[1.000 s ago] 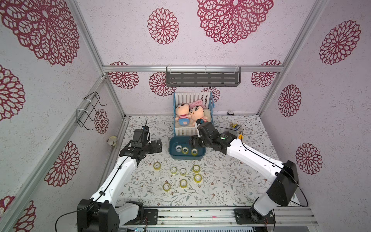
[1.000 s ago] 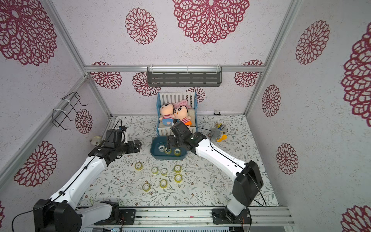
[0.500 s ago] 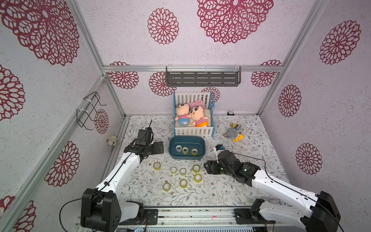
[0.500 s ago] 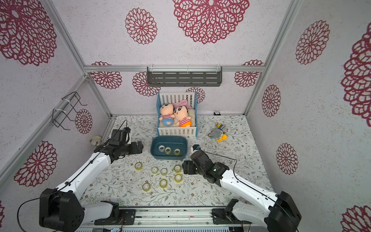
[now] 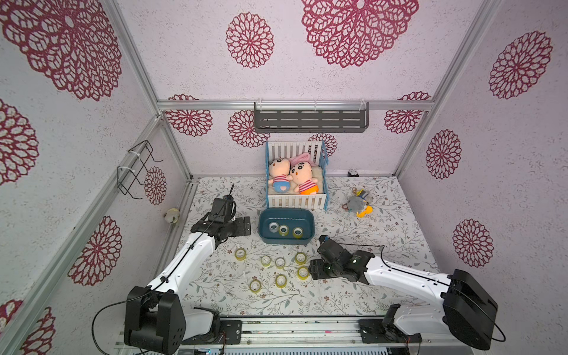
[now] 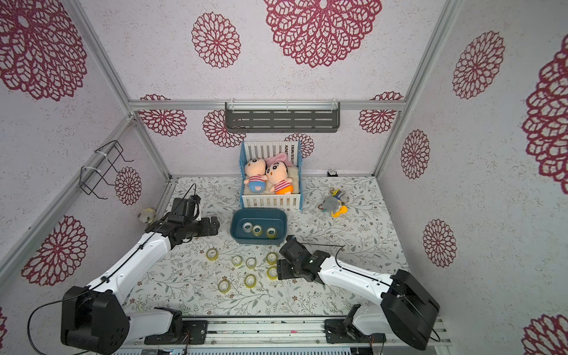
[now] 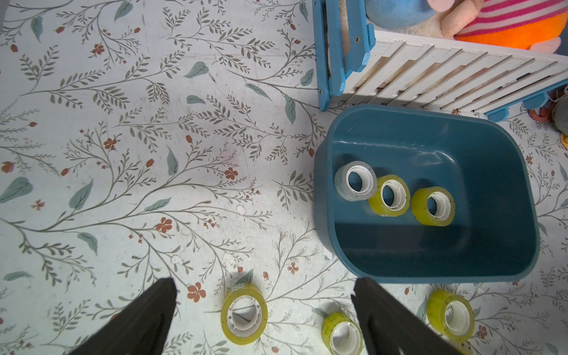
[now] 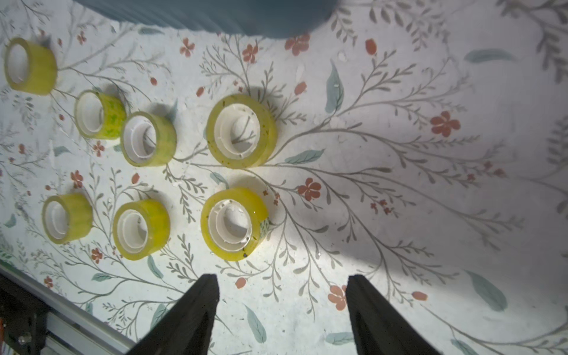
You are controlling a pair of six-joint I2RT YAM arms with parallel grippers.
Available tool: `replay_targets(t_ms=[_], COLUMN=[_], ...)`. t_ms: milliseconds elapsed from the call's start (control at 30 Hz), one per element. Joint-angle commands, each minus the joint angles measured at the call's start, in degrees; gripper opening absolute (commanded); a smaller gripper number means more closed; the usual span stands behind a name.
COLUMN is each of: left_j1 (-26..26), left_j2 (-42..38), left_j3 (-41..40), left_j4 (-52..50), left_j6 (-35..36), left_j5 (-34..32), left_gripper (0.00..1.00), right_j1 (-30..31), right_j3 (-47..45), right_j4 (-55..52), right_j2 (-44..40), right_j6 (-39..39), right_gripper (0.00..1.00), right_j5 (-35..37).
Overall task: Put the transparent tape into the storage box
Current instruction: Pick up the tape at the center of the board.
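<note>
The storage box (image 5: 263, 235) is a dark teal tub in front of the crib, seen in both top views (image 6: 236, 235). Three rolls of transparent tape (image 5: 283, 229) lie in it, one clear and two yellowish (image 7: 388, 195). Several more rolls lie on the flowered mat in front of it (image 5: 280, 262). My right gripper (image 5: 314, 270) is low over the mat, open and empty, just right of the nearest roll (image 8: 233, 224), which lies ahead of its fingertips (image 8: 281, 277). My left gripper (image 5: 244, 226) hovers left of the box, open and empty (image 7: 263, 281), above a roll (image 7: 244, 313).
A white-and-blue toy crib (image 5: 296, 201) with two plush dolls stands behind the box. A grey slotted shelf (image 5: 310, 121) hangs on the back wall. A small plush keychain (image 5: 358, 203) lies at the right. A wire rack (image 5: 135, 172) sticks out from the left wall.
My right arm has drawn back from over the box to the front and come down beside the rolls on the mat. The left gripper has shifted slightly.
</note>
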Motion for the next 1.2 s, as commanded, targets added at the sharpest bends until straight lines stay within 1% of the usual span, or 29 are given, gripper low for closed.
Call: replay_targets(t_ms=[0,233,433,600,833,933,1033,1167], left_j1=[-0.5,-0.6,-0.6,-0.6,-0.6,-0.6,-0.6,-0.6], left_j2=[0.3,0.6,0.7,0.8,0.8,0.9,0.8,0.8], left_j3=[1.3,1.5,1.5,1.6,1.7,1.7,1.7,1.6], left_j4=[-0.8,-0.7,-0.9,-0.9,-1.0,-1.0,-1.0,-1.0], left_j6=[0.9,0.9,0.9,1.0,1.0,1.0,1.1,1.1], left_j5=[-0.1,0.1,0.1,0.1,0.0,0.0,0.1,0.1], left_gripper=[0.97,0.97,0.97,0.97,0.97,0.97,0.97,0.97], right_j1=[0.7,2.3,4.0,4.1,4.1,3.9,3.5,2.7], right_j3=[1.8,3.5,7.3,9.4,9.8,9.3,8.3,6.2], right_j4=[0.1,-0.6,-3.0,-5.8,-9.3,-11.3,-12.3,-9.7], right_j2=[0.6,5.0,9.7,13.1,15.4,15.3,12.9,8.7], right_j6=[1.5,2.2,2.0,3.4,4.6,4.6,4.6,4.3], right_gripper=[0.72,0.72,0.72,0.73,0.74,0.74,0.74,0.74], right_j5=[0.2,1.4,3.1,6.2,9.2,10.7,11.5,9.4])
